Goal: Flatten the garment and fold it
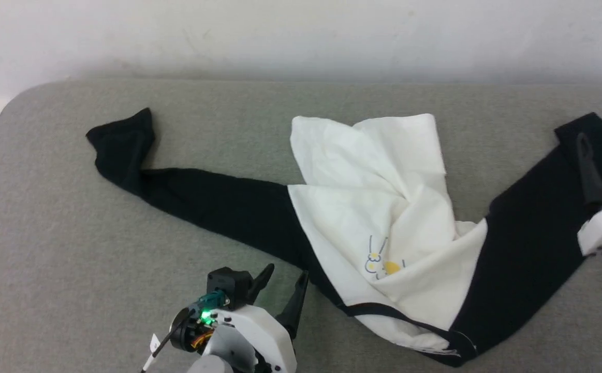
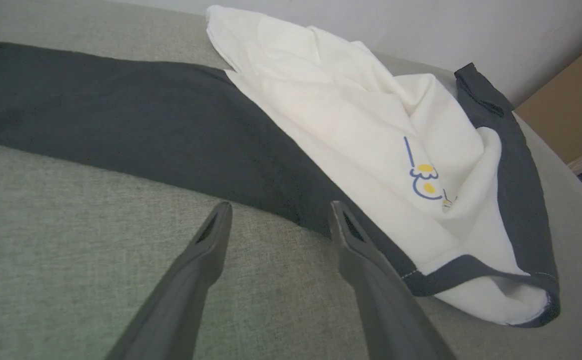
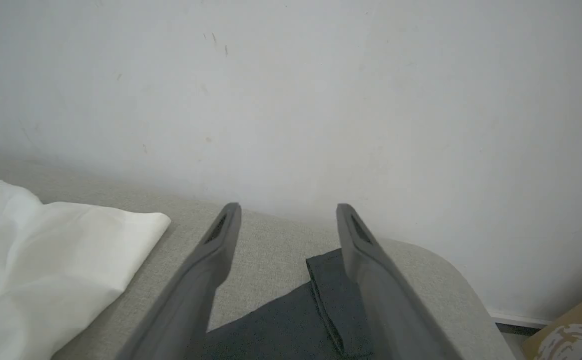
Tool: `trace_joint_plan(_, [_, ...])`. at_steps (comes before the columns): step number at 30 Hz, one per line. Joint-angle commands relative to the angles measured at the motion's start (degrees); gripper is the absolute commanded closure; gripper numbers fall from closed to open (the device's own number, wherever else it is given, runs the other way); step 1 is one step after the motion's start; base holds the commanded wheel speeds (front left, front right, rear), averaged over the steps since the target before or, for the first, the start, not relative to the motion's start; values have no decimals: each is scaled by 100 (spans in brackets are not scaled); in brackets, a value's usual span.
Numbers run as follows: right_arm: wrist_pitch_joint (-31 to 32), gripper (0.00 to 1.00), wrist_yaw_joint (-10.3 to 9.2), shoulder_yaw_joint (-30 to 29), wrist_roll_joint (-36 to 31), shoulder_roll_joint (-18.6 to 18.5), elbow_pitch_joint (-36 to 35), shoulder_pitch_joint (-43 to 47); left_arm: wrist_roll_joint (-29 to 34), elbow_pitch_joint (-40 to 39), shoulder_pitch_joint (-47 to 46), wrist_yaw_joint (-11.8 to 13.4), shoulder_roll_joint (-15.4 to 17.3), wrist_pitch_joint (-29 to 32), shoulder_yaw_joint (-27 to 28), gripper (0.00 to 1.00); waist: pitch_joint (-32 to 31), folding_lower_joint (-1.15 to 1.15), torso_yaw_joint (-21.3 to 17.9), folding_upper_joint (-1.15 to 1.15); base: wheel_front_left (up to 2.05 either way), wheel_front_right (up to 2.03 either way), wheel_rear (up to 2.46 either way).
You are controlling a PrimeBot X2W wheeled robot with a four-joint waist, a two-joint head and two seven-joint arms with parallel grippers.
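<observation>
The garment (image 1: 373,207) lies spread on the grey padded surface (image 1: 47,233), its white body crumpled and folded over itself in the middle. One black sleeve (image 1: 202,199) runs to the far left, the other (image 1: 533,238) to the far right. The cartoon print (image 1: 382,261) and the black neck trim (image 1: 383,310) face the near edge. My left gripper (image 1: 287,272) is open just short of the left sleeve's shoulder, nothing between its fingers (image 2: 205,250). My right gripper (image 3: 288,207) is open above the right sleeve's cuff (image 3: 338,300), one finger (image 1: 588,171) over the black cloth.
A pale wall (image 1: 301,36) runs close behind the surface. The surface has rounded far corners (image 1: 16,103). A cardboard box (image 2: 571,110) stands past its right end, with the same box (image 3: 571,335) low in the right wrist view. Bare grey fabric lies at the near left.
</observation>
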Motion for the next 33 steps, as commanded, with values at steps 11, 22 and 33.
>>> trace_joint_plan(11, [360, 0, -12, -562, -24, 1107, -2188, 1762, 49, 443, -323, 499, 38, 586, -164, 0, -64, 2, -704, 0, 0, 0, 0])
trace_joint_plan(22, [628, 0, -12, -612, -101, 1312, -2816, 2126, 269, 1068, -416, 759, 254, 1129, -296, 100, -58, 2, -680, 0, 0, 0, 0])
trace_joint_plan(33, [941, 0, -12, -534, -219, 1355, -2623, 2572, 64, 0, 382, 1133, 573, 434, 191, 100, -734, 2, 66, 0, 0, 0, 0])
